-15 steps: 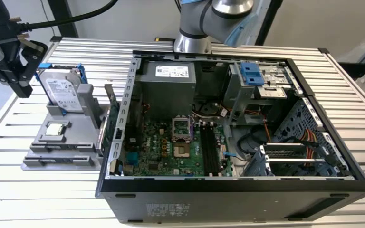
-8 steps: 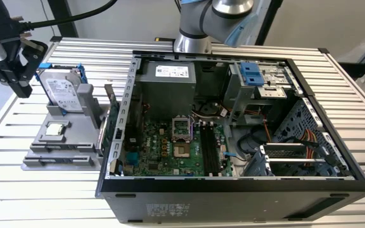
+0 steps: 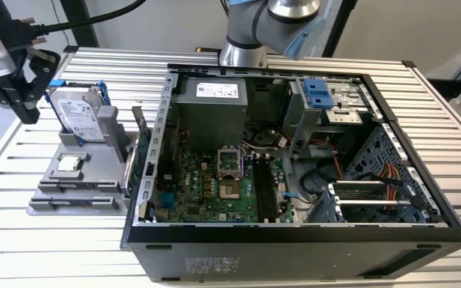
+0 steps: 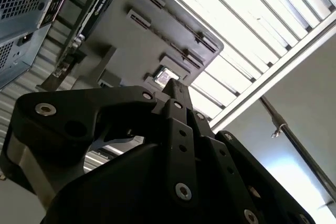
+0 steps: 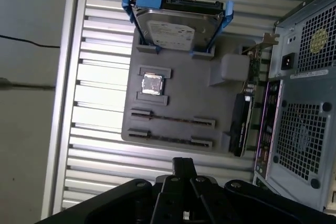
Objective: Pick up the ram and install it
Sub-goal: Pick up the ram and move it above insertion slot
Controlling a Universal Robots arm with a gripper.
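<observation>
The ram [image 5: 172, 119] is a thin dark strip seen edge-on. It stands in a slot of the grey holder tray [image 5: 181, 85], with a second such strip [image 5: 169, 139] in the slot beside it. The tray [image 3: 94, 180] lies at the exterior view's left of the open computer case [image 3: 295, 234]. My gripper [image 3: 27, 115] hangs above the tray, over the part with the ram and the CPU chip. In both wrist views its black fingers [image 5: 184, 167] [image 4: 174, 88] meet at a point, shut on nothing. The motherboard's long black memory slots [image 3: 264, 189] lie inside the case.
The tray also carries a silver hard drive in a blue frame [image 5: 176, 24], a square silver CPU chip [image 5: 152, 83] and an upright expansion card [image 5: 240, 127]. The case's metal wall [image 3: 152, 156] rises right beside the tray. Ribbed aluminium table [image 3: 22, 234] surrounds everything.
</observation>
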